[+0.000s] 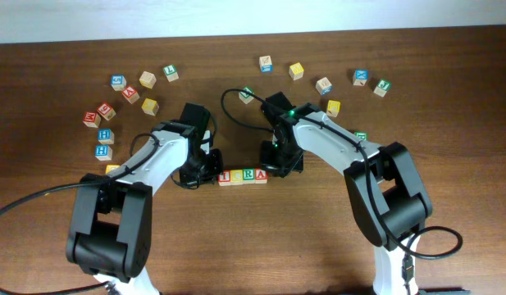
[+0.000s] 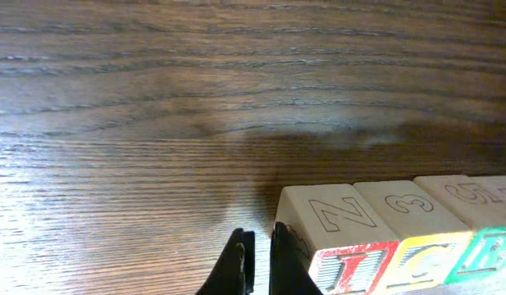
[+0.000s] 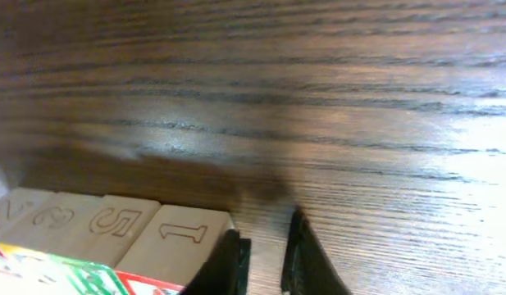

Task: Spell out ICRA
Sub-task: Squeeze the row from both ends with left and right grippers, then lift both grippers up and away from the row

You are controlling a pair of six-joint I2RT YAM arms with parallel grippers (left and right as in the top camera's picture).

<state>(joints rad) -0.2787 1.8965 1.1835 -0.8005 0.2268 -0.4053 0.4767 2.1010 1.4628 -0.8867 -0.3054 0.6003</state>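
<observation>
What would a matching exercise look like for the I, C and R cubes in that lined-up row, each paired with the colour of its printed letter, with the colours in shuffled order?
Things:
1. I cube
2. C cube
3. R cube

Colour of the printed letter:
a. green
b. red
c. yellow

Pairs: 1-b, 2-c, 3-a
</observation>
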